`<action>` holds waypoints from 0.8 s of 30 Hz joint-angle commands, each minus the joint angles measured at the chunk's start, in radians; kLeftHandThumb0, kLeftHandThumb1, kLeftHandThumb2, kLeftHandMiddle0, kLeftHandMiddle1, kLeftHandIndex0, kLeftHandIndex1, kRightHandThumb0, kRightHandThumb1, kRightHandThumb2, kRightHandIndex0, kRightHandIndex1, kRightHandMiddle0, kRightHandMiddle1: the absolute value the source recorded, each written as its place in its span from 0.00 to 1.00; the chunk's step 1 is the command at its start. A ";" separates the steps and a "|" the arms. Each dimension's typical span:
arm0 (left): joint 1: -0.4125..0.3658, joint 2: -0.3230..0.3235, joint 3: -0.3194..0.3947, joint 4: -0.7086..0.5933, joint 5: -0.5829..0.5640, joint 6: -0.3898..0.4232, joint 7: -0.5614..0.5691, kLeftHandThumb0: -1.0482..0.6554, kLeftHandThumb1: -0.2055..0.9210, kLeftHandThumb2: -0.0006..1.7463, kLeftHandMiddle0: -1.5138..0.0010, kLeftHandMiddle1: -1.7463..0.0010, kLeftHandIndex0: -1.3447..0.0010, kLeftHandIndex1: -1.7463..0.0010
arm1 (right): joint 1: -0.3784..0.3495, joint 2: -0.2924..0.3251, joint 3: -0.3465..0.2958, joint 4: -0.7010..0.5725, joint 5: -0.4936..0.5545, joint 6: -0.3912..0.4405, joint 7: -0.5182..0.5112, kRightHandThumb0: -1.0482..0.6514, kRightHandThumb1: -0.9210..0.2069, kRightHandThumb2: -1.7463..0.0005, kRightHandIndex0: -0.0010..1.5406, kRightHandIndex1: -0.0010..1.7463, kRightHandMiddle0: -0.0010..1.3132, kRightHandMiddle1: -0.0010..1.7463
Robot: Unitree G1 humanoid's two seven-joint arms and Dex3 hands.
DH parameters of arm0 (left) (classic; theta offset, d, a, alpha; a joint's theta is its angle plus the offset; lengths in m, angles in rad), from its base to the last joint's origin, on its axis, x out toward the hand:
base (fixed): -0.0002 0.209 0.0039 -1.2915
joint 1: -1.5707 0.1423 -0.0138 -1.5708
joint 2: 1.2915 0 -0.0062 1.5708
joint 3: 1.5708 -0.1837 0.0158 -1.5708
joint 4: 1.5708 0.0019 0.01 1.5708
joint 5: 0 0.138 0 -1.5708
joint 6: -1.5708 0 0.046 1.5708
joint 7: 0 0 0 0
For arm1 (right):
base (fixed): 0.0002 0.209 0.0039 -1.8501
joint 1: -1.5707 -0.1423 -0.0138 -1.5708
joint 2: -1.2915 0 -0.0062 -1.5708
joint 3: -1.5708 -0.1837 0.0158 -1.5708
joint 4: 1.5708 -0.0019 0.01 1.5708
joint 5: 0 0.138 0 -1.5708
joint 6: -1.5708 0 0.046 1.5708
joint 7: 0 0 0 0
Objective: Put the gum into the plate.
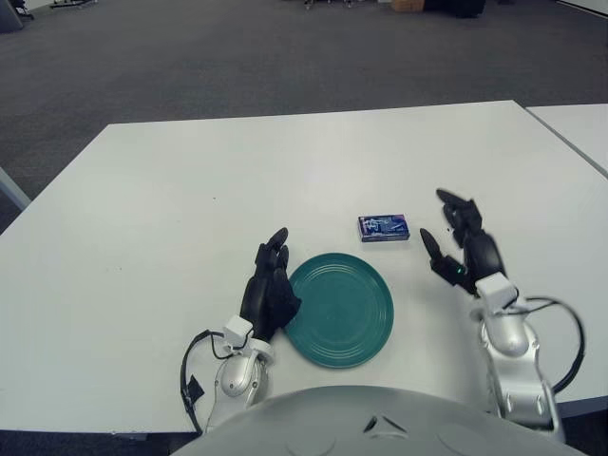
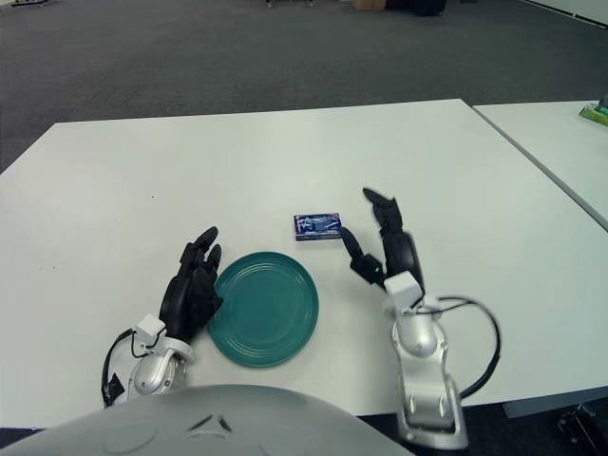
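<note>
A small dark blue gum pack (image 1: 384,228) lies flat on the white table (image 1: 190,190), just beyond the far right rim of a teal plate (image 1: 339,309). My right hand (image 1: 454,239) is to the right of the gum, a short gap away, with its fingers spread and empty. My left hand (image 1: 269,285) shows at the plate's left rim, fingers relaxed and holding nothing. The plate holds nothing.
A second white table (image 1: 575,123) stands close on the right, with a narrow gap between. Grey carpet lies beyond the table's far edge. Cables loop from both wrists near the table's front edge.
</note>
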 commanded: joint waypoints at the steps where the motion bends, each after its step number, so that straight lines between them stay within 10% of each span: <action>1: -0.038 -0.026 -0.005 0.057 0.008 -0.021 0.021 0.00 1.00 0.59 0.87 1.00 1.00 0.66 | -0.156 -0.204 0.090 -0.086 -0.472 0.104 0.217 0.11 0.00 0.74 0.18 0.01 0.00 0.35; 15: -0.032 -0.048 -0.024 0.058 0.022 -0.022 0.052 0.00 1.00 0.59 0.84 0.99 1.00 0.62 | -0.387 -0.257 0.240 -0.006 -0.738 0.093 0.520 0.13 0.00 0.72 0.16 0.00 0.00 0.30; 24: -0.029 -0.034 -0.040 0.048 0.008 -0.026 0.055 0.00 1.00 0.58 0.84 0.99 1.00 0.61 | -0.452 -0.277 0.294 0.168 -0.656 0.008 0.505 0.12 0.00 0.71 0.15 0.00 0.00 0.26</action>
